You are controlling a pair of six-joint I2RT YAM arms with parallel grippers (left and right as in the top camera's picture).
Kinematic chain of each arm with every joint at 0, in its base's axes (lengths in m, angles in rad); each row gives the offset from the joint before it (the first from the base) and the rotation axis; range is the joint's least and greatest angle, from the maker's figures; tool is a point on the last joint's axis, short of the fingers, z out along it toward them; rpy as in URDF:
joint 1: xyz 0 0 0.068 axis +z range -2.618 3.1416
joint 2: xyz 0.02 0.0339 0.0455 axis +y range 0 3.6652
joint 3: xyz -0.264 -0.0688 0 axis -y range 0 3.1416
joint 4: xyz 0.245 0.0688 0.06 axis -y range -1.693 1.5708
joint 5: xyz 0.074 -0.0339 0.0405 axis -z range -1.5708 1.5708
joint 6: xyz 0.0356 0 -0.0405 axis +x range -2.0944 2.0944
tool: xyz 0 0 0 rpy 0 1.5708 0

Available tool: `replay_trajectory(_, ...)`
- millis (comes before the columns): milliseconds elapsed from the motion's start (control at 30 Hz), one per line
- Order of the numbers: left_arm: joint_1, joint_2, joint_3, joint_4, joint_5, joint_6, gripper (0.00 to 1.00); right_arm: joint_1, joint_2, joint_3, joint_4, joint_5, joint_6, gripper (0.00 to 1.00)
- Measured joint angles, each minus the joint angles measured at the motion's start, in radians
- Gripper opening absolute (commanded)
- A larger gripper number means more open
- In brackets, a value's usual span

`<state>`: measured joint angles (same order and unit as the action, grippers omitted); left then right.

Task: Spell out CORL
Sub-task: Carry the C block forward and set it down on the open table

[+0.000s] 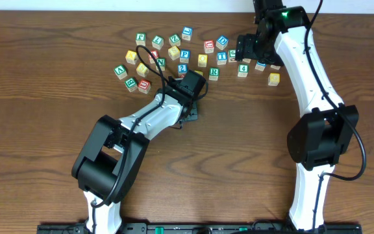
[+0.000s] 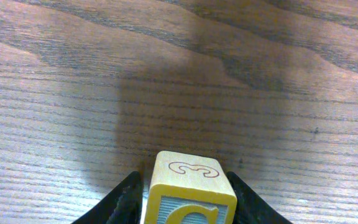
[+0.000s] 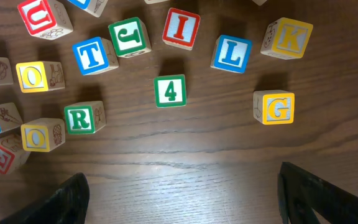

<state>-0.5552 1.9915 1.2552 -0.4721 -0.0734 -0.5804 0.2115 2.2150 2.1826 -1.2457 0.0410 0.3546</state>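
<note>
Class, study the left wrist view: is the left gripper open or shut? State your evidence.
Shut on the yellow block: the left gripper has a dark finger against each side of it.
</note>
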Motion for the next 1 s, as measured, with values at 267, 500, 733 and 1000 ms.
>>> replay_trajectory(267, 0.002, -0.003, 0.0, -0.011, 0.019, -0.034, 0.37, 0.0, 0.0, 0.0, 0.0, 0.0, 0.0, 0.92)
replay_trajectory(500, 0.002, -0.006, 0.0, -0.018, 0.045, -0.074, 0.37, 0.0, 0.0, 0.0, 0.0, 0.0, 0.0, 0.92)
replay_trajectory(733, 0.001, -0.006, 0.0, -0.015, 0.029, -0.059, 0.37, 0.0, 0.0, 0.0, -0.01, 0.0, 0.0, 0.92)
replay_trajectory(1000, 0.0, -0.003, 0.0, 0.01, 0.014, 0.084, 0.37, 0.0, 0.0, 0.0, -0.012, 0.0, 0.0, 0.92)
